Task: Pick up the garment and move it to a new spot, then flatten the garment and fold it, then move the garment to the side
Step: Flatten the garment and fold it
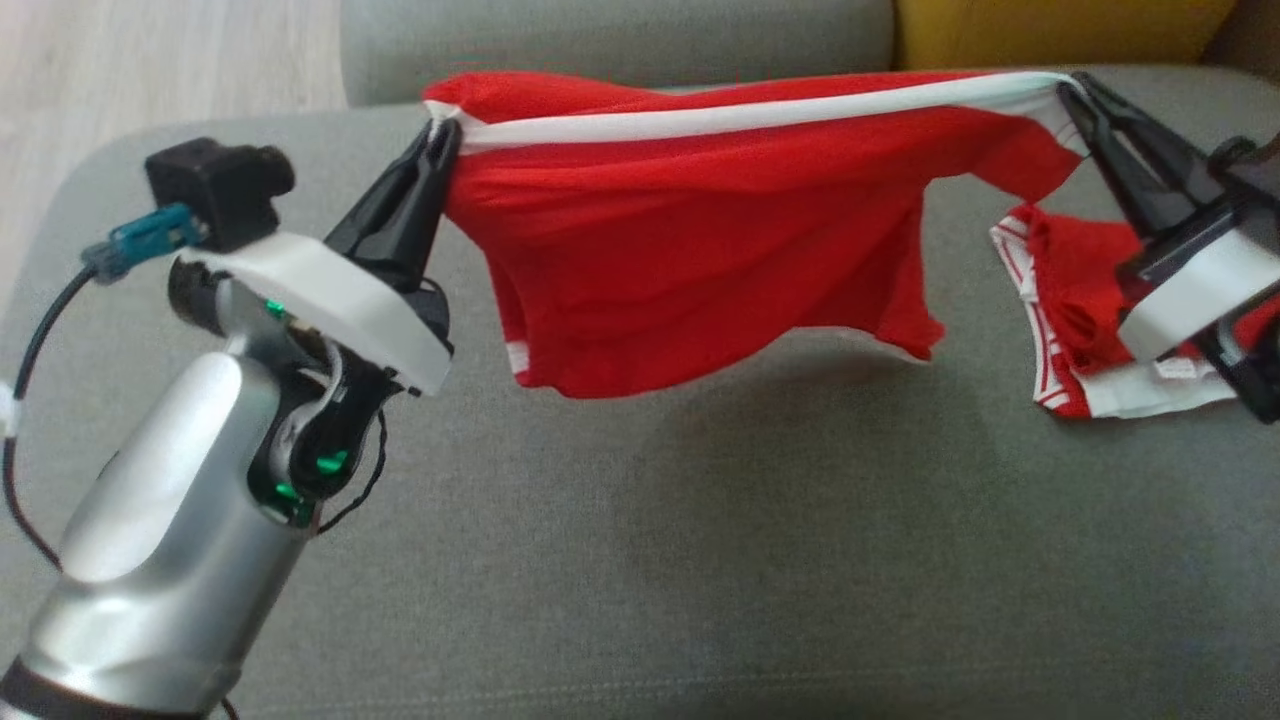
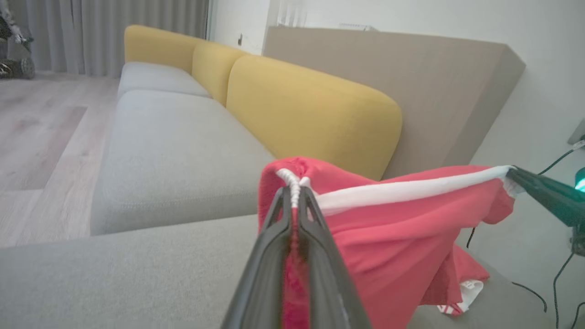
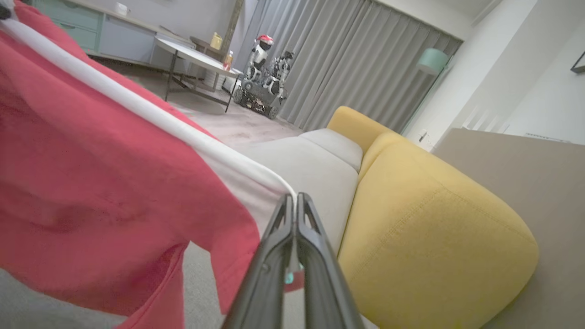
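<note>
Head view: my left claw (image 1: 440, 140) is pinched tight on one end of the garment's (image 1: 700, 230) white band (image 1: 750, 115). My right claw (image 1: 1075, 95) is clamped just as tight on the other end. The band runs almost straight between them. The red cloth hangs below it, clear of the grey sofa seat (image 1: 700, 550) in the middle. Under my right claw, a separate red garment with white striped trim lies on the seat. A small white tag (image 1: 1180, 370) shows there, but its print is too small to read. I see no other writing or logo on the cloth.

Left wrist view: my left claw (image 2: 295, 192) has its two fingers pressed together, with a bunch of the white band squeezed at their tips and red cloth between them. The garment (image 2: 388, 237) spreads away to the tip of my right claw (image 2: 514, 173), and its low corner hangs above the seat. The yellow back cushion (image 2: 311, 109) stands behind it.

Right wrist view: my right claw (image 3: 295, 201) is closed, with the white edge caught between the fingertips. The garment (image 3: 91, 183) stretches off to the upper left. The yellow back cushion (image 3: 434, 237) is just beside my fingers. Grey curtains (image 3: 347, 59) and a table (image 3: 192, 52) stand far behind.
</note>
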